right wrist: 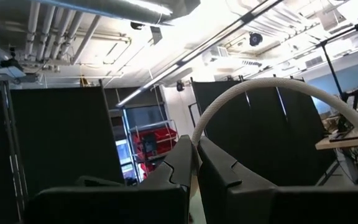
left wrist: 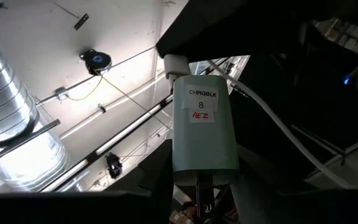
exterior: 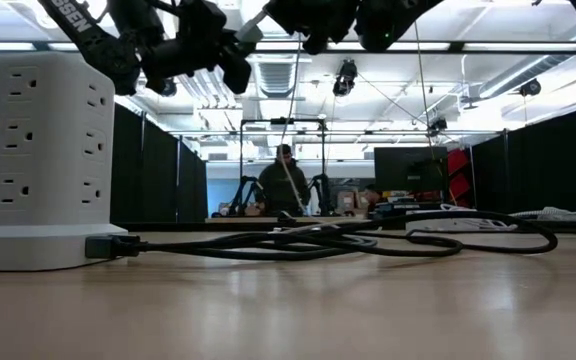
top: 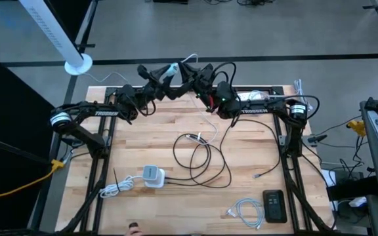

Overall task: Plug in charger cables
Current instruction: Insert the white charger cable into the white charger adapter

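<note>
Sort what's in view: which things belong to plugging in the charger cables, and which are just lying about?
Job: white cable pinched in right gripper; charger block held by left gripper; long black cable; coiled white cable; white outlet cube.
Lying about: black device on the table.

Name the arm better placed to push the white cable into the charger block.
Right, probably: its fingers pinch the white cable, while the left gripper only holds the charger block steady.
</note>
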`<state>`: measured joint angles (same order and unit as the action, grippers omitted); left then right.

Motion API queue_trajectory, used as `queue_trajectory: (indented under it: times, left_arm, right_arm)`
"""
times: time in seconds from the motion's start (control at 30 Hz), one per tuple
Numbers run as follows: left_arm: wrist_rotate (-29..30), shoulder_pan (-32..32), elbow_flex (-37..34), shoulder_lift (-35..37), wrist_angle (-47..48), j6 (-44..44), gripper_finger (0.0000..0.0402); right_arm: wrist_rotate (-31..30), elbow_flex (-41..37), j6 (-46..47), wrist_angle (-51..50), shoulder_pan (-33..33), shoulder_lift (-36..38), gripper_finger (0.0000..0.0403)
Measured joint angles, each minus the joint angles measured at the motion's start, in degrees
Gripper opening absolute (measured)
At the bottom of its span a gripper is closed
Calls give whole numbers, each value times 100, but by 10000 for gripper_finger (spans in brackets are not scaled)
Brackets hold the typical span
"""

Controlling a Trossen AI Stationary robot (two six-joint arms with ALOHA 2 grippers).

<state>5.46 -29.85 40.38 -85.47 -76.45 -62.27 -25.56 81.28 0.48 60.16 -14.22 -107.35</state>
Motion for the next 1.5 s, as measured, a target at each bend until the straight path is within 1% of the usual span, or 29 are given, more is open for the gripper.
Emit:
queue_trajectory:
  times: [0.37, 0.57, 0.9, 1.03, 1.2, 1.37, 1.5]
  left_arm:
    - [118, 0, 2, 2, -63, 0, 110]
    - [152, 0, 6, 2, -126, -2, 110]
    - [138, 4, 11, 2, -190, -7, 110]
    - [95, 0, 11, 1, -145, -138, 110]
    - [58, -7, 11, 13, 107, -75, 110]
    - [106, -9, 11, 13, 152, 28, 110]
    - [178, -8, 39, 11, 189, 167, 110]
  right_arm:
    - [-156, 0, -348, -24, 83, -9, 0]
    - [-314, 0, -363, -44, 94, -15, 0]
    - [-299, 0, -306, -67, 98, -20, 0]
    - [-297, 0, -201, -151, 83, -20, 0]
    - [-80, -2, -353, -273, 77, -20, 0]
    - [-35, -2, -333, -510, 78, -17, 0]
    - [5, 1, -564, -583, 85, -35, 0]
